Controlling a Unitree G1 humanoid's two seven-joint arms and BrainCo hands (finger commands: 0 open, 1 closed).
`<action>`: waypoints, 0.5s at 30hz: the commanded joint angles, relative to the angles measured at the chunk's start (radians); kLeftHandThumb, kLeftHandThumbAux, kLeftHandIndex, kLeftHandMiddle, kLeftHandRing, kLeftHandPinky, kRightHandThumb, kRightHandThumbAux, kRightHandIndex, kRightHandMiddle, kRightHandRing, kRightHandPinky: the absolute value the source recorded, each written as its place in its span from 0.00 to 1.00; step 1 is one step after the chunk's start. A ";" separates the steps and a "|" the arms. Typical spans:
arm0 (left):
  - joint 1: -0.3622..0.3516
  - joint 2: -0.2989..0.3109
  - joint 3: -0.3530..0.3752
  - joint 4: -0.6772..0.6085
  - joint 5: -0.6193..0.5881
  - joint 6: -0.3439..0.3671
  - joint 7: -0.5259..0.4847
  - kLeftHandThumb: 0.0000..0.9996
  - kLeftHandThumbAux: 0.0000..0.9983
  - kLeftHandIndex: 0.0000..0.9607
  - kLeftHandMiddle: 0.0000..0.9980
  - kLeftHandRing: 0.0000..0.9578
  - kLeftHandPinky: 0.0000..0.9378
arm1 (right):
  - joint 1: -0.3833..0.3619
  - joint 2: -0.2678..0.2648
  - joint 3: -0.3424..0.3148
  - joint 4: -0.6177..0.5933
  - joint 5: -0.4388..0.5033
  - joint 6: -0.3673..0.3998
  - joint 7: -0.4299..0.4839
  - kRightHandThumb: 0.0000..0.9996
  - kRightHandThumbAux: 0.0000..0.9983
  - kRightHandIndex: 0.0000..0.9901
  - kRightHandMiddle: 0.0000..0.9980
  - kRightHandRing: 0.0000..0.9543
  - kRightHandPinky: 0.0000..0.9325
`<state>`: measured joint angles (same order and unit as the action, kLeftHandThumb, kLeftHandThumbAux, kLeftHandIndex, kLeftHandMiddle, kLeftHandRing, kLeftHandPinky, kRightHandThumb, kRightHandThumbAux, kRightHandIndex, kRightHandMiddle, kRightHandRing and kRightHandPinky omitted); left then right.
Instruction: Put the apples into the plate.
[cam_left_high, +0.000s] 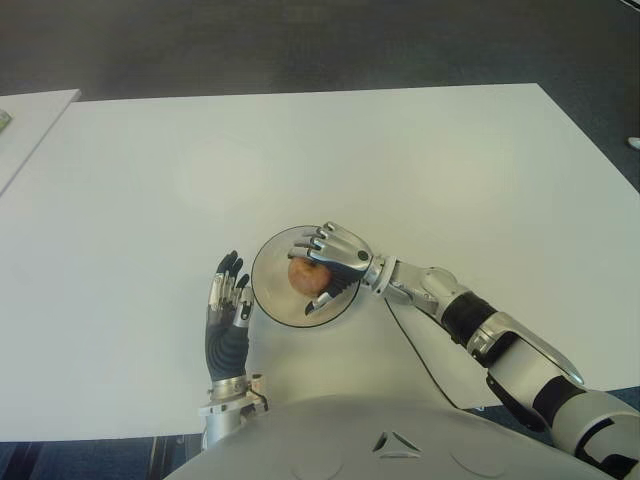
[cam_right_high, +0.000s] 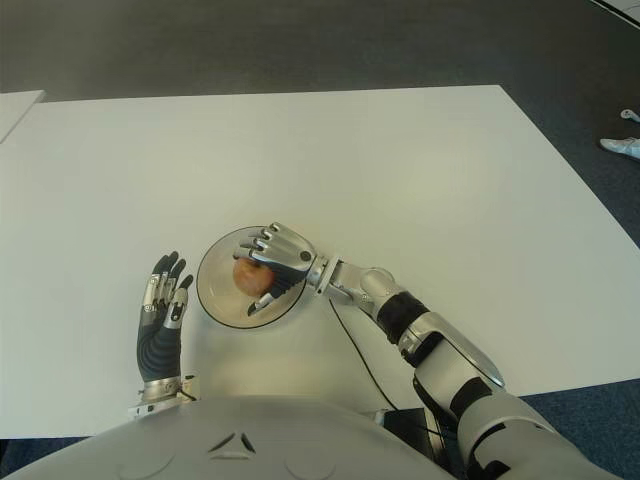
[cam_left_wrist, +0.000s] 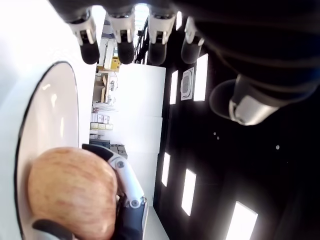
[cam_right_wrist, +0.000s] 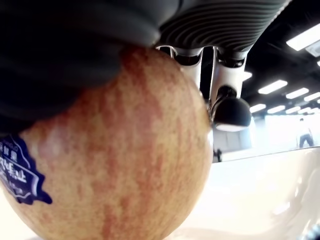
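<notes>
A red-streaked apple (cam_left_high: 304, 276) with a blue sticker (cam_right_wrist: 17, 172) is held inside the shallow white plate (cam_left_high: 270, 295) near the table's front edge. My right hand (cam_left_high: 330, 262) reaches in from the right and is shut on the apple, fingers curled over its top; the right wrist view shows the apple (cam_right_wrist: 110, 150) pressed against the palm just above the plate's floor. My left hand (cam_left_high: 228, 300) is held on edge just left of the plate, fingers straight and holding nothing. The left wrist view shows the apple (cam_left_wrist: 70, 192) inside the plate rim (cam_left_wrist: 30, 115).
The white table (cam_left_high: 400, 170) stretches wide behind and to both sides of the plate. A second white table (cam_left_high: 25, 115) stands at the far left. A black cable (cam_left_high: 420, 365) runs from my right forearm over the front edge.
</notes>
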<state>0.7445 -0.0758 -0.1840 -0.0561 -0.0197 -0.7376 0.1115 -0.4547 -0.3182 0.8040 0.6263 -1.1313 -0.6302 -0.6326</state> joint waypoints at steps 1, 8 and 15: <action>0.027 -0.046 -0.014 0.002 -0.003 0.007 0.016 0.11 0.45 0.03 0.00 0.00 0.02 | 0.052 -0.027 0.075 0.116 -0.047 0.035 0.074 0.87 0.67 0.43 0.56 0.86 0.91; 0.030 -0.048 -0.026 -0.005 -0.004 0.012 0.023 0.11 0.45 0.03 0.00 0.00 0.02 | 0.038 -0.026 0.094 0.144 -0.028 0.028 0.062 0.87 0.67 0.43 0.55 0.85 0.90; 0.029 -0.045 -0.033 -0.007 -0.011 0.014 0.027 0.11 0.44 0.02 0.00 0.00 0.01 | 0.034 -0.049 0.089 0.112 0.004 0.007 0.040 0.86 0.67 0.42 0.55 0.85 0.90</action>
<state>0.7538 -0.0758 -0.2155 -0.0622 -0.0283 -0.7370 0.1221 -0.4876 -0.3149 0.8397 0.6782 -1.0753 -0.6406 -0.6483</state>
